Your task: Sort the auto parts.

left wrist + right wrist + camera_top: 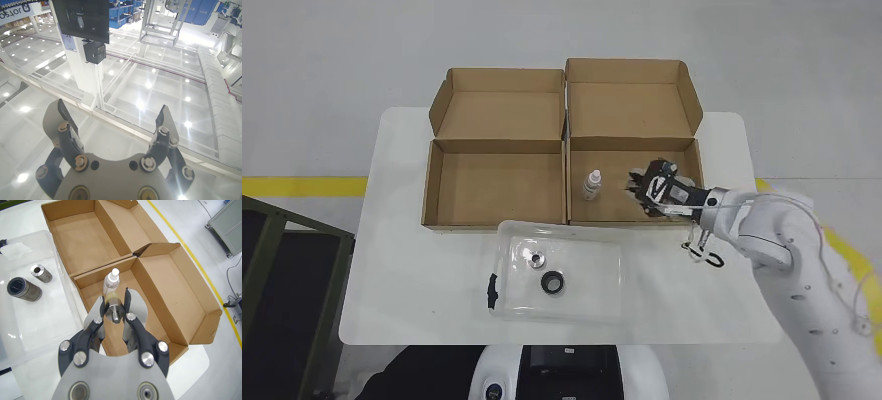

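Well, spray bottle (pixel 591 183) in right box (pixel 610 207), two cylinders (pixel 553 284) in bin (pixel 594 268).

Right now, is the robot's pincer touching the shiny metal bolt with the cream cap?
Touching. The right wrist view shows the right pincer squeezing the cream-capped metal bolt from both sides.

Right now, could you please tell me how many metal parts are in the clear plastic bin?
2: a dark linear bearing and a smaller steel bushing, standing apart on the clear bin's floor. None seems hidden.
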